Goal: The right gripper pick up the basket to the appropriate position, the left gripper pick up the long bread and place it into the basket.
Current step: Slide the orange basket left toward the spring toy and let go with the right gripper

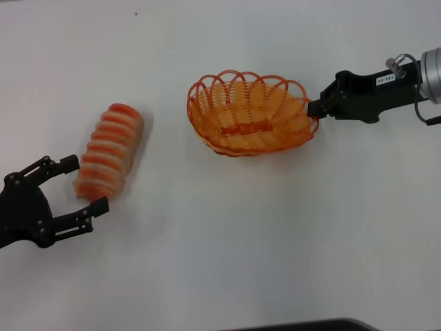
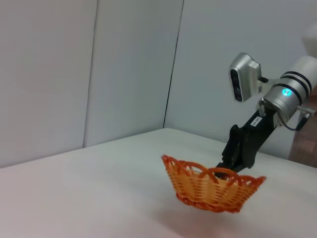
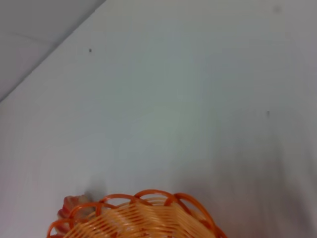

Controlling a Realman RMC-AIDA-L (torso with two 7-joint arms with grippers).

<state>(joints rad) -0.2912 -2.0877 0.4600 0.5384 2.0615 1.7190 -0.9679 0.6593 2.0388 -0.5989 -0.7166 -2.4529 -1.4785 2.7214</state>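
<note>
White table (image 1: 227,262) underneath everything. Orange basket (image 1: 248,114) at centre right, tilted, rim pinched at its right edge by right gripper (image 1: 315,108), jaws clamped on the wire; seen from left wrist view, basket (image 2: 213,186) tipped with one side raised off the surface, under right gripper (image 2: 229,166). Long bread (image 1: 108,149) lying on table at left, well apart from basket, slightly blurred. Left gripper (image 1: 88,185) low at left, jaws wide apart, fingers either side of bread's near end. From right wrist view, basket rim (image 3: 143,213) close, bread (image 3: 74,206) just visible behind it.
</note>
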